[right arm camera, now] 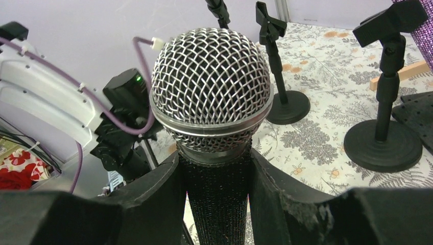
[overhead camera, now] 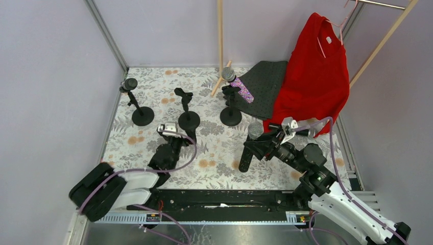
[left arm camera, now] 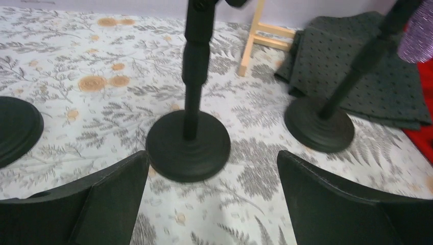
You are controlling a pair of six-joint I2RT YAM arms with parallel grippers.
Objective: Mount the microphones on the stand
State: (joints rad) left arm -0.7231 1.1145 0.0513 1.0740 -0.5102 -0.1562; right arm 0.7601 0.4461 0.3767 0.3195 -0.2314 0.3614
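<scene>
Three black round-based stands stand on the floral cloth. The left stand carries a black microphone. The middle stand has a bare clip. On the right stand sits the glittery purple-pink microphone. My left gripper is open and holds nothing, its fingers in front of the middle stand. My right gripper is shut on the body of another black microphone, just below its silver mesh head, to the right of the stands.
A red garment hangs on a wooden rack at the back right, over a dark grey dotted mat. A wooden post rises behind the right stand. Lilac walls close in the left, back and right sides.
</scene>
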